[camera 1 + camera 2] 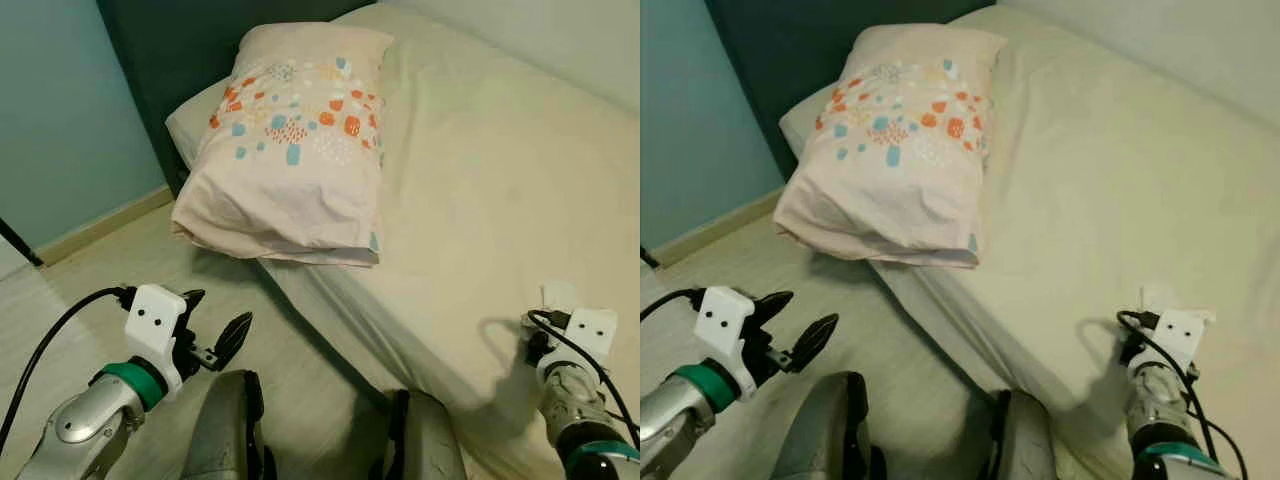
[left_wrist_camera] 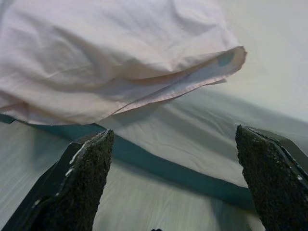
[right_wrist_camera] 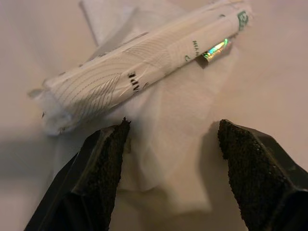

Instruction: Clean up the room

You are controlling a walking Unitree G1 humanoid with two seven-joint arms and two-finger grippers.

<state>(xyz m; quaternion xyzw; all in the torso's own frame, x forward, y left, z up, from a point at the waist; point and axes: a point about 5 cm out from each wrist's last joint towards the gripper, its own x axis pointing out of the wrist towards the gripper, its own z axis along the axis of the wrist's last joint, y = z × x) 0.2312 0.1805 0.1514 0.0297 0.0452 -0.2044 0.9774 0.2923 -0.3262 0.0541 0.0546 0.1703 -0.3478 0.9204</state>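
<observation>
A bed (image 1: 520, 150) with a pale cream sheet runs from the near right to the far middle of the scene. A pillow (image 1: 295, 150) in a pale pink case printed with orange and blue spots lies at the bed's far left end, its near edge hanging over the side of the mattress above the light floor (image 1: 90, 290). A teal wall (image 1: 60, 110) stands at the far left.

The right gripper (image 3: 171, 159) is down over the sheet at the near right part of the bed, its two black fingers (image 3: 103, 168) spread apart and holding nothing. Just beyond the fingertips lies a white tissue (image 3: 168, 130), flat and crumpled on the sheet, with a rolled white wrapper (image 3: 139, 57) resting on top of it; the wrapper carries small dark print and a shiny foil patch near one end. In the head views a corner of the tissue (image 1: 557, 296) shows just beyond the wrist's white housing.

The left gripper (image 1: 215, 335) hangs over the floor at the near left, beside the bed, its fingers wide open and empty. It faces the overhanging edge of the pillow and the side of the mattress.
</observation>
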